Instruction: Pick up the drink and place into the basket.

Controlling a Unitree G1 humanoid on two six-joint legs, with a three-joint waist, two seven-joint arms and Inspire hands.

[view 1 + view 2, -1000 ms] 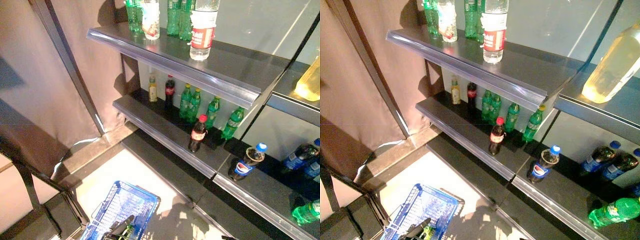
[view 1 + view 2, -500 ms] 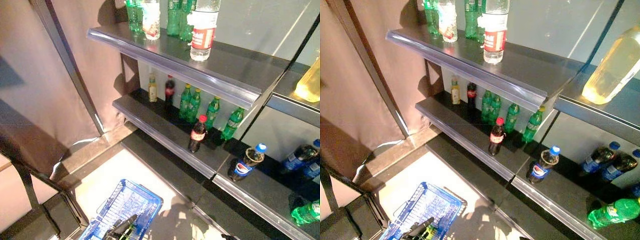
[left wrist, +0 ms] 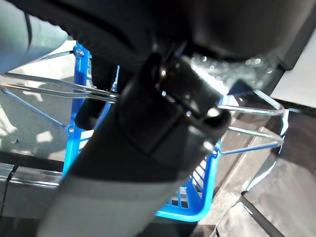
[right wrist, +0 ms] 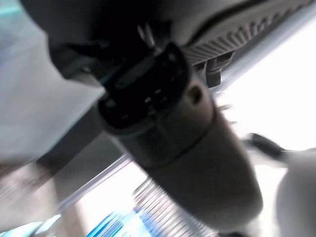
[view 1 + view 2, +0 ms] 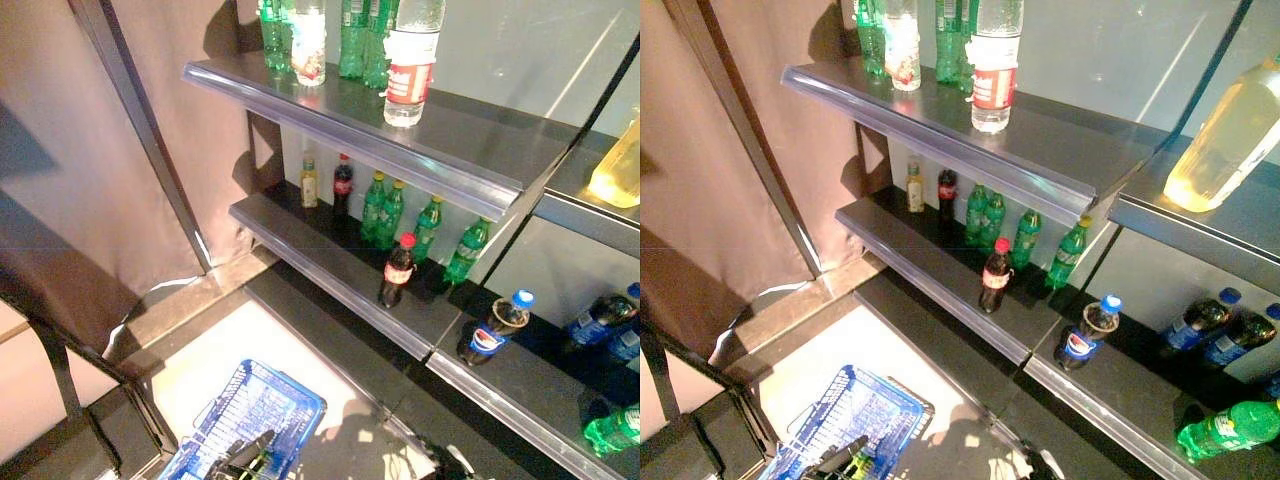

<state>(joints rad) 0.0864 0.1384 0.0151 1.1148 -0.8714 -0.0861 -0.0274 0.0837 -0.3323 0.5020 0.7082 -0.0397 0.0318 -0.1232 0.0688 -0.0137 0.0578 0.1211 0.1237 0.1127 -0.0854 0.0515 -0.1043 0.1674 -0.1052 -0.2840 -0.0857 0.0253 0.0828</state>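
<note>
A blue wire basket (image 5: 250, 415) hangs low at the bottom of the eye views. My left hand (image 5: 243, 454) is over its near end, and the left wrist view shows its fingers curled round the basket's metal handles (image 3: 44, 86). Something green shows in the basket under the hand. On the middle shelf (image 5: 300, 250) a cola bottle with a red cap (image 5: 397, 270) stands alone at the front, with a blue-capped cola bottle (image 5: 490, 330) to its right. My right hand (image 5: 447, 462) just peeks in at the bottom edge, far below the bottles.
Green bottles (image 5: 385, 208) stand in a row at the back of the middle shelf. The top shelf (image 5: 380, 140) carries a water bottle (image 5: 408, 60) and more green bottles. A yellow jug (image 5: 1220, 140) stands at the right. A brown curtain and a dark post (image 5: 150, 150) close the left.
The whole picture has shifted a little, so the camera moved. My right hand has come into view at the bottom edge. The basket stays under my left hand.
</note>
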